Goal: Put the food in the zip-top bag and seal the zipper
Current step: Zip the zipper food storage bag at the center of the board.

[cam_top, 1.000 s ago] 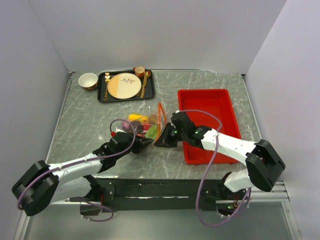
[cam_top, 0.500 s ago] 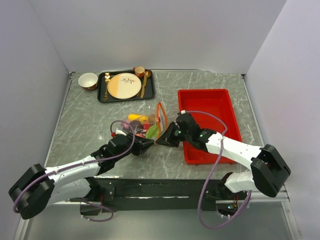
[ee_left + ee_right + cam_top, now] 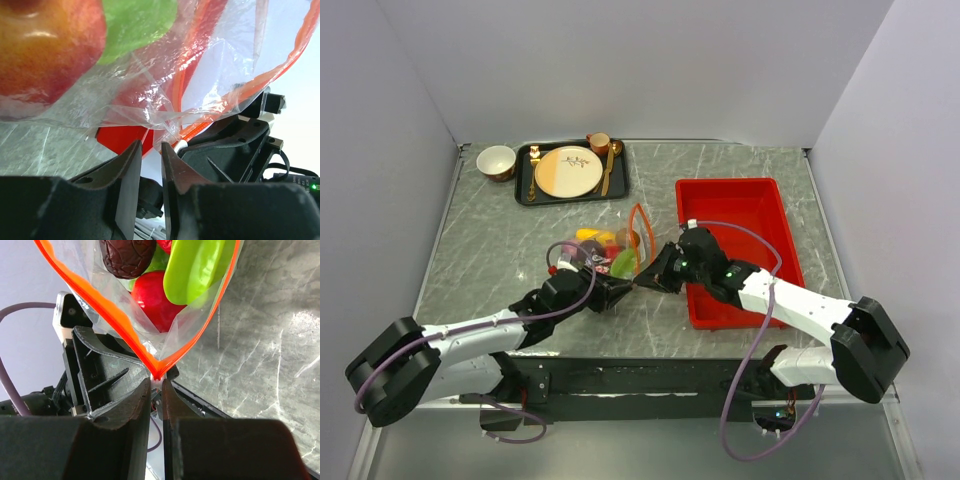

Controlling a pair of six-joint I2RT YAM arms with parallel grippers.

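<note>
The right gripper [image 3: 156,384] is closed narrowly on the corner of the zipper [image 3: 110,322], where the two orange-red strips meet in a point. The small pale end is pinched between the fingers. From that corner the strips are spread apart in a V, so the mouth of the zip-top bag [image 3: 172,337] is held open. Through the clear film a dark purple piece [image 3: 127,257], a red round piece [image 3: 152,302] and a green piece [image 3: 195,270] are seen inside the bag.

The left gripper [image 3: 150,147] is set just opposite, with only a slim gap between its fingers. Crumpled film from the bag reaches down to its fingertips; whether any of it is pinched cannot be told. Close above it, a red-and-yellow fruit [image 3: 45,45] is pressed against the plastic.

From the top view, the bag is seen lying on the grey table [image 3: 490,250], near its middle, just left of the red tray [image 3: 735,215]. The zipper is raised in a loop on the tray side. Far behind, a black tray [image 3: 525,185] with a cream plate [image 3: 568,170] is set, and a small bowl [image 3: 496,160] beside it.
</note>
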